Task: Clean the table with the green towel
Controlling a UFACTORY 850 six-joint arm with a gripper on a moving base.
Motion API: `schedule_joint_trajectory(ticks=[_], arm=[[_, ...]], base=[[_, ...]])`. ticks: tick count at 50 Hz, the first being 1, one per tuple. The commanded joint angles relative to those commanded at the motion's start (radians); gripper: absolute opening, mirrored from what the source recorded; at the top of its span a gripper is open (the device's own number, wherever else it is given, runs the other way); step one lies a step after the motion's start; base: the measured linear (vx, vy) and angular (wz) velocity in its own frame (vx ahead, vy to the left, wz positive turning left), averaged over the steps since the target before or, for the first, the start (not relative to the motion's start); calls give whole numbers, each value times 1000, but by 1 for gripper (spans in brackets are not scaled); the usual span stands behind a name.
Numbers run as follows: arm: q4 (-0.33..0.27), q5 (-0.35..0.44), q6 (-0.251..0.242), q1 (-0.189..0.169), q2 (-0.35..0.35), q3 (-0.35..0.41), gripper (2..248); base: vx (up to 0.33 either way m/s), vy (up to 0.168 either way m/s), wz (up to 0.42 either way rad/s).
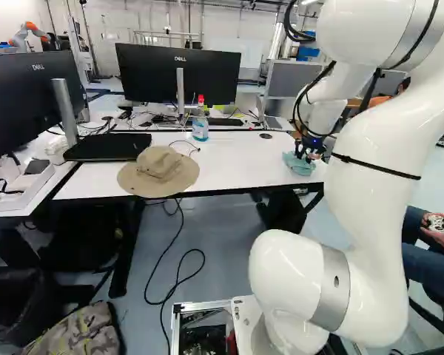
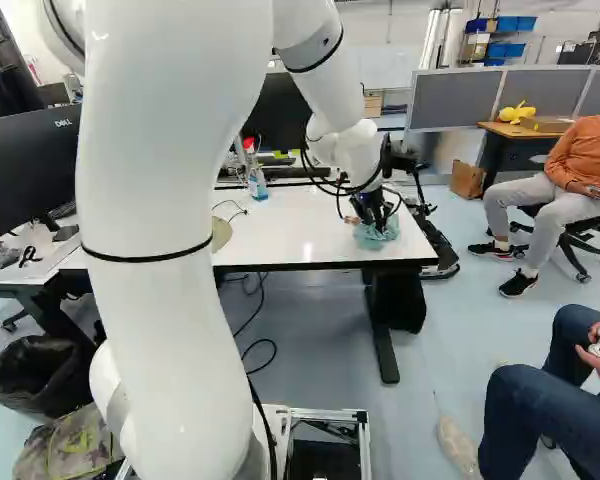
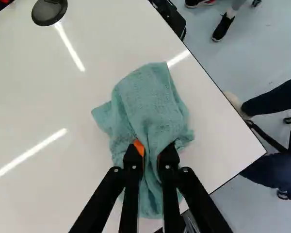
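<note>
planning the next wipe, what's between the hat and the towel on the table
In the left base view, bare white table lies between the hat and the towel; the black disc sits farther back.

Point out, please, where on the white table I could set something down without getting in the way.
The widest bare patch of the table lies between the hat and the green towel in the gripper; a smaller one lies between towel and table corner. It is crowded around the bottle and where the hat nears the black laptop.
</note>
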Motion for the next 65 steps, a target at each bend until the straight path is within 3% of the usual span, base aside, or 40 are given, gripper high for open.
schedule_joint_trajectory(ticks=[23, 43, 65], arm=[[0, 0, 0, 22, -45, -61, 48], [3, -33, 0, 30, 13, -42, 48], [34, -186, 0, 87, 114, 15, 48]], base=[[0, 0, 0], [0, 0, 0], [0, 0, 0]])
